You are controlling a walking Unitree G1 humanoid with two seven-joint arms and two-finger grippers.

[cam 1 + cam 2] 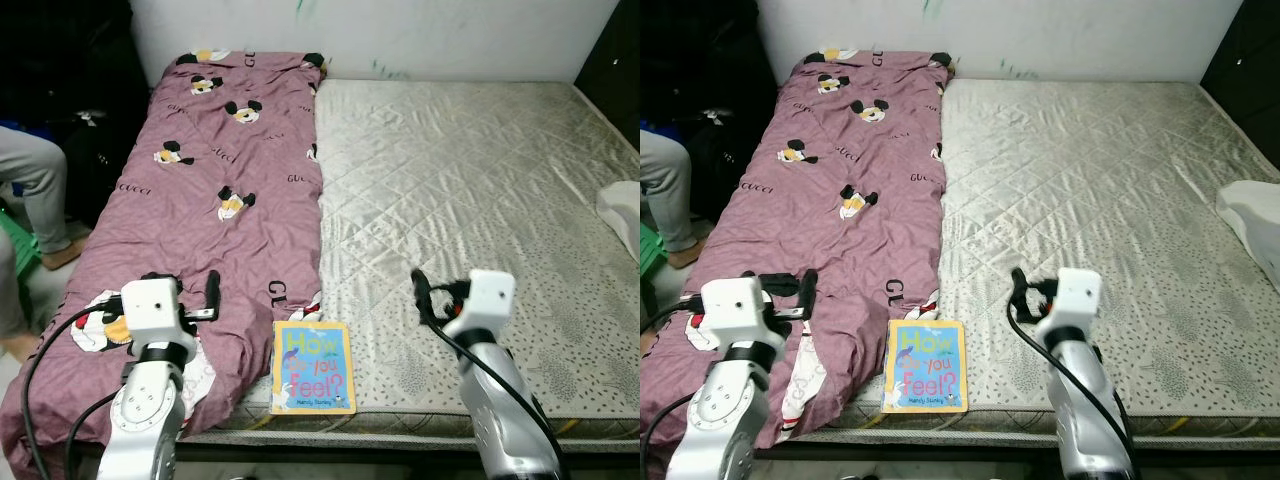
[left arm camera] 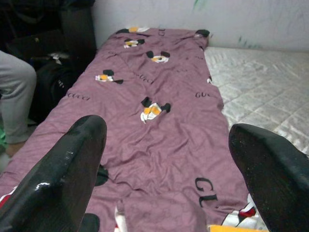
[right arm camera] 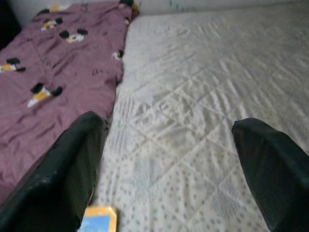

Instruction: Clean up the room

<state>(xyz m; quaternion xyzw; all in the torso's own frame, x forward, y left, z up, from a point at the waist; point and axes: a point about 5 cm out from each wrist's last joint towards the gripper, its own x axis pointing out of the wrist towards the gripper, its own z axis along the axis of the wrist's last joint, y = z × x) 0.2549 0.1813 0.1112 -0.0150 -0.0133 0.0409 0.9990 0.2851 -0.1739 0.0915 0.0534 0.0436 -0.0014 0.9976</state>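
you stand at the foot of the mattress [image 1: 470, 180] with nothing picked up yet, so this looks like the approach step. the book [image 1: 312, 368] lies flat at the near edge, just beside the purple blanket [image 1: 215, 200], between your two arms. the left gripper [image 2: 169, 159] hovers over the blanket, fingers spread wide and empty; the right gripper [image 3: 169, 159] hovers over bare mattress, also spread and empty. next, you likely bring one gripper down onto the book's edge.
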